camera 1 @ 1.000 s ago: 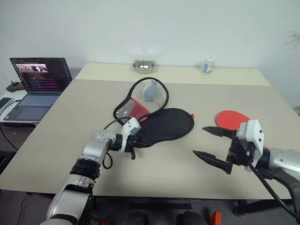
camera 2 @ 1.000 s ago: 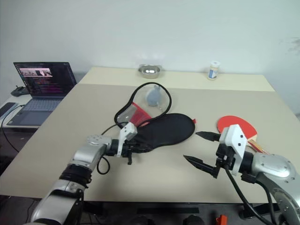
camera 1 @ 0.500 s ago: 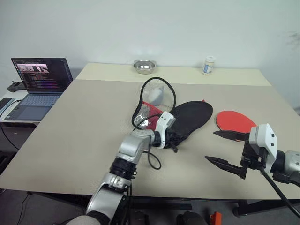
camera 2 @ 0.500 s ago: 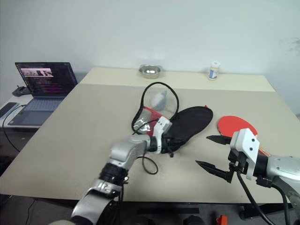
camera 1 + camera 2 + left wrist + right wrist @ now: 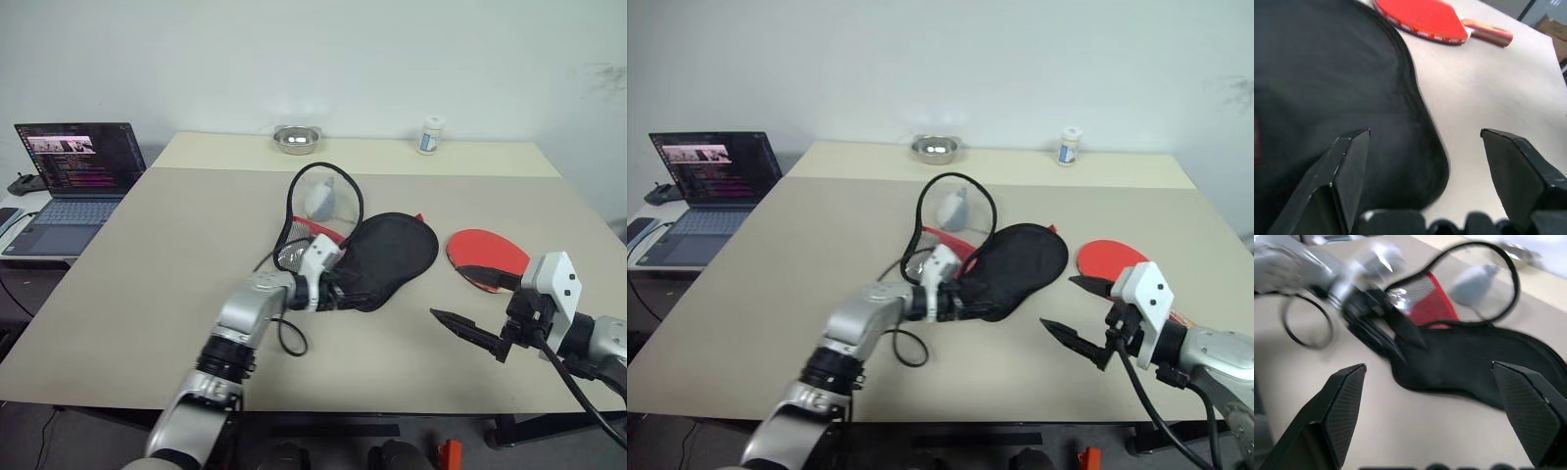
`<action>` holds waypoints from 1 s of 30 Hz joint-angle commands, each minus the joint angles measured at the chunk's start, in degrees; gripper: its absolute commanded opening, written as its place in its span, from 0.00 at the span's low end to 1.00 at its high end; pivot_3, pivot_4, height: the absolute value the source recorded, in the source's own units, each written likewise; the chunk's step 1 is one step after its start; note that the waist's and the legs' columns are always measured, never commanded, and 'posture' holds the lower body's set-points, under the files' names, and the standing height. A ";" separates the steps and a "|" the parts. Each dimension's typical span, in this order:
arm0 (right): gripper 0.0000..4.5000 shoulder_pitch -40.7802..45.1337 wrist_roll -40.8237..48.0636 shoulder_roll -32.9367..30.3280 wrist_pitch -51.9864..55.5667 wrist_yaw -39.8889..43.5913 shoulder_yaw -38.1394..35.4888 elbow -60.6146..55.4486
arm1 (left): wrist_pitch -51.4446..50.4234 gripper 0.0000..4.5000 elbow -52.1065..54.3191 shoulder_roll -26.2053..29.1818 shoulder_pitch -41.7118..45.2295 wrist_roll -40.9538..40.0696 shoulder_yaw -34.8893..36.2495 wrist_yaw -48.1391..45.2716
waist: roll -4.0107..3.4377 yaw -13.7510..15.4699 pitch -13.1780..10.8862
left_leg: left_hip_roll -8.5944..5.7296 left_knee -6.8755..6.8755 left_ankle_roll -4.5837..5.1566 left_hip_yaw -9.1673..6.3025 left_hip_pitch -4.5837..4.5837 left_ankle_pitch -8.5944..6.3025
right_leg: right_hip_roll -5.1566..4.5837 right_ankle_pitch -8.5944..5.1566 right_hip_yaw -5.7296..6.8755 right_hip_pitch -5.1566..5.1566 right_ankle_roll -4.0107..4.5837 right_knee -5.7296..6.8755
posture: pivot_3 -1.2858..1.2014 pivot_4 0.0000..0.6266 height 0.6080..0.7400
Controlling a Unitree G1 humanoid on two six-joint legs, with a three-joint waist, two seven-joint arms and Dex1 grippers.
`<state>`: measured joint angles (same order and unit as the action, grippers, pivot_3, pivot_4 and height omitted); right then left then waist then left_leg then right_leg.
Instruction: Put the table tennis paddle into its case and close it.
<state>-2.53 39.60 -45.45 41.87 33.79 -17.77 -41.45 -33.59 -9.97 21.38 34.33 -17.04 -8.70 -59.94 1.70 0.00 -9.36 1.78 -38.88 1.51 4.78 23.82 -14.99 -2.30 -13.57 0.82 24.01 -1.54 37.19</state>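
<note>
Paddle (image 5: 487,254) | flat on table | beyond open right hand (image 5: 468,303)

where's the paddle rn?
The table tennis paddle lies flat on the table, on the robot's right side, just right of the case and beyond the right gripper.

A plain pale wall (image 5: 392,49) rises behind a wide beige tabletop (image 5: 176,255), whose far strip is a lighter cream. Near the far edge stand a small metal bowl (image 5: 295,139) and a small white jar (image 5: 428,135). Beyond the left edge, an open laptop (image 5: 64,181) sits on a lower side table.
</note>
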 commanded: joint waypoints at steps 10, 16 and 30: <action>1.00 15.68 -7.58 17.16 11.80 -18.76 17.48 14.72 | 7.85 0.90 8.35 13.77 -2.58 -6.42 3.15 -16.83 | -0.03 0.19 -0.01 | -0.13 -0.04 -0.01 0.02 0.00 0.04 | -0.23 -0.06 0.07 0.01 0.12 0.06 | 0.52 0.24 1.00; 1.00 21.11 -12.51 24.04 10.93 -22.16 19.33 25.79 | 11.65 0.90 6.28 15.36 -1.72 -5.33 4.18 -16.51 | -0.04 -0.11 -0.01 | -0.09 0.00 -0.01 0.09 0.09 0.03 | -0.02 -0.01 -0.02 0.08 0.03 0.00 | 0.52 0.24 1.00; 1.00 29.11 -17.58 31.46 10.14 -18.65 25.45 32.70 | 12.62 0.90 5.68 15.80 -1.11 -5.31 4.18 -14.69 | -0.06 -0.47 -0.02 | -0.03 -0.03 -0.02 0.10 0.01 0.03 | 0.04 -0.05 -0.05 0.21 0.10 0.45 | 0.52 0.24 1.00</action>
<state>25.38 22.71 -14.06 53.09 14.71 7.56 -8.44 -21.72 -6.00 36.89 32.04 -22.20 -5.24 -74.83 1.64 -0.47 -9.39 1.75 -38.91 1.49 4.88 23.83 -14.96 -2.26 -13.61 0.77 24.22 -1.44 37.65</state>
